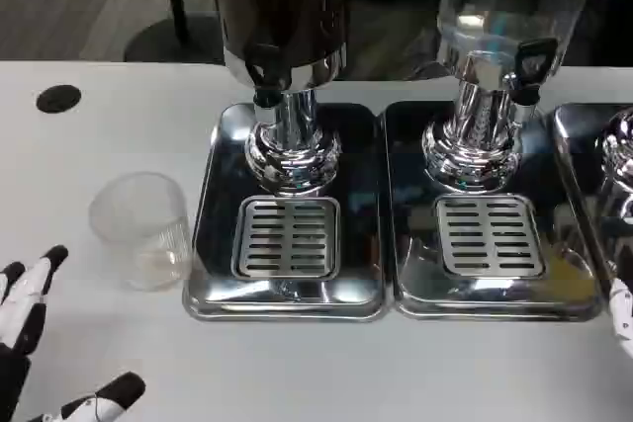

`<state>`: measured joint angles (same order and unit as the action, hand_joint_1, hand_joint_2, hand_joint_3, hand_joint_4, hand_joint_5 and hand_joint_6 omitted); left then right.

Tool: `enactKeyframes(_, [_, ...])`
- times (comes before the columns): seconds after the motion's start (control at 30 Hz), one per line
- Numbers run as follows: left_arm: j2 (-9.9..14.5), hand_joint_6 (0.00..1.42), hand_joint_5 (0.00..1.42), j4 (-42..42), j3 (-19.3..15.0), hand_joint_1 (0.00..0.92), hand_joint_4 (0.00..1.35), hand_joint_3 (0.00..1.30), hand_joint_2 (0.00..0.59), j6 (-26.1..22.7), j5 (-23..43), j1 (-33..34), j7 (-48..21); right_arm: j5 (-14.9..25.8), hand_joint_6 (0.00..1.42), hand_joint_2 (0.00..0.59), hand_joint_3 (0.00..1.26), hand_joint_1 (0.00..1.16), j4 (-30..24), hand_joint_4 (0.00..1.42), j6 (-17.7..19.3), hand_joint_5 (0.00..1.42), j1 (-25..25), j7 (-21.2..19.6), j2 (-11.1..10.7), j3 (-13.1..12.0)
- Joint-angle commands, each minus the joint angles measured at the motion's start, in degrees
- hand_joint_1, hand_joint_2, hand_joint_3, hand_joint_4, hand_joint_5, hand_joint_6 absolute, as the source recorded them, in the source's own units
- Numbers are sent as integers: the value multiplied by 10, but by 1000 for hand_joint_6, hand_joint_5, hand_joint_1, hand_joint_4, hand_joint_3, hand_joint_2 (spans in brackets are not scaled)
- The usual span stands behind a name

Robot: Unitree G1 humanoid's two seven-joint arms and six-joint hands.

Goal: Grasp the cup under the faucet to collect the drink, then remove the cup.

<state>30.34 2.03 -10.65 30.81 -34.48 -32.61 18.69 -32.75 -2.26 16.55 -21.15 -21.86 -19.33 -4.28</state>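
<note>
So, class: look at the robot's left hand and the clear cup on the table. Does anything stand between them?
Nothing visible does. The left hand lies open at the picture's lower left, and the cup stands upright on the white table just beyond it, left of the dark dispenser's tray. Only bare tabletop lies between them.

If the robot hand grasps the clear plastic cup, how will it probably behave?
The cup looks thin-walled and nearly empty, so it is probably light and may deform if squeezed. Its smooth surface could be slippery. Standing upright on the table, it might tip if pushed high.
</note>
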Motion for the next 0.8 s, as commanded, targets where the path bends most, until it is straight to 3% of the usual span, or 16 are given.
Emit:
enactKeyframes(0.03, [-3, 0, 0, 13, -2, 0, 0, 14, 54, 14, -8, -8, 21, -2, 180, 571, 410, 676, 5, 290, 10, 221, -4, -11, 1, -4])
enactKeyframes(0.8, [1, 0, 0, 9, 3, 0, 0, 15, 53, 12, 0, 5, 12, 7, 180, 560, 397, 684, -6, 290, 10, 220, -16, -18, 10, -22])
